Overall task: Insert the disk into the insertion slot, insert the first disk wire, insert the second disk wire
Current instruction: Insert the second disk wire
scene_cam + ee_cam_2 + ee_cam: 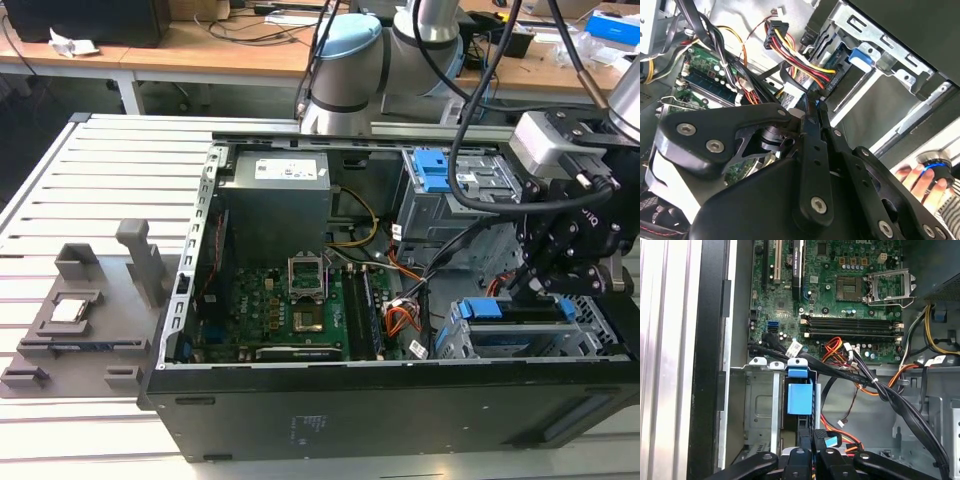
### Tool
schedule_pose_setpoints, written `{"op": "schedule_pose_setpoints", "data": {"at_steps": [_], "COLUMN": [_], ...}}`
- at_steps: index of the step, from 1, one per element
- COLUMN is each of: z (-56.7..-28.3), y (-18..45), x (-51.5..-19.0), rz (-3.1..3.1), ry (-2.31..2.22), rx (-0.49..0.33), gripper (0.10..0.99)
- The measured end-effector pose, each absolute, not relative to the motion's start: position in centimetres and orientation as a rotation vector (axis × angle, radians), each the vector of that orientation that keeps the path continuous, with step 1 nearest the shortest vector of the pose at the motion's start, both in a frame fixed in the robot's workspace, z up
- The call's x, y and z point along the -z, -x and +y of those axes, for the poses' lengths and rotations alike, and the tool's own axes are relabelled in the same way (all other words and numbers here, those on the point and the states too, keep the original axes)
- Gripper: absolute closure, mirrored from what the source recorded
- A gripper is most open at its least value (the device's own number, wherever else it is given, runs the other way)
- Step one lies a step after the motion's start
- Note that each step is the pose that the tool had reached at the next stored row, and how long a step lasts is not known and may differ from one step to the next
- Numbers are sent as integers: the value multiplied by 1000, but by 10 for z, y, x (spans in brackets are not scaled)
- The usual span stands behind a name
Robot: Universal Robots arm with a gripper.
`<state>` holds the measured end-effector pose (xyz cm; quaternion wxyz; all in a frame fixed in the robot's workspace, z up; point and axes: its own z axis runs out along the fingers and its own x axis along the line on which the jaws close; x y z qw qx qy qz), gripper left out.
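Note:
The disk [516, 313], framed by its blue carrier [799, 397], lies inside the insertion slot [520, 346], a low silver cage at the case's corner on the exterior view's right. My gripper [541, 288] hangs right over the cage's inner end. In both wrist views its black fingers [809, 131] are pressed together, shut on a blue-tipped plug of a flat black disk wire [790, 80]. A black plug with red, yellow and black wires [831, 81] sits just beyond the fingertips, against the cage [879, 46].
The open case holds a green motherboard [285, 305], a power supply [275, 200] and a taller cage with blue latches [440, 185]. Loose wire bundles [875, 385] cross beside the slot. A person's hand [920, 181] rests on a blue-lit button. Grey fixtures [90, 310] stand outside.

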<state>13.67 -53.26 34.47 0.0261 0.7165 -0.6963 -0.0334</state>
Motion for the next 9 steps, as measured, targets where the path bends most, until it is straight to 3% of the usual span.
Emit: {"op": "schedule_pose_setpoints", "data": {"at_steps": [9], "z": [-534], "y": [-137], "x": [-345], "rz": [-2144], "ry": [-2204], "rx": [82], "gripper": [945]}}
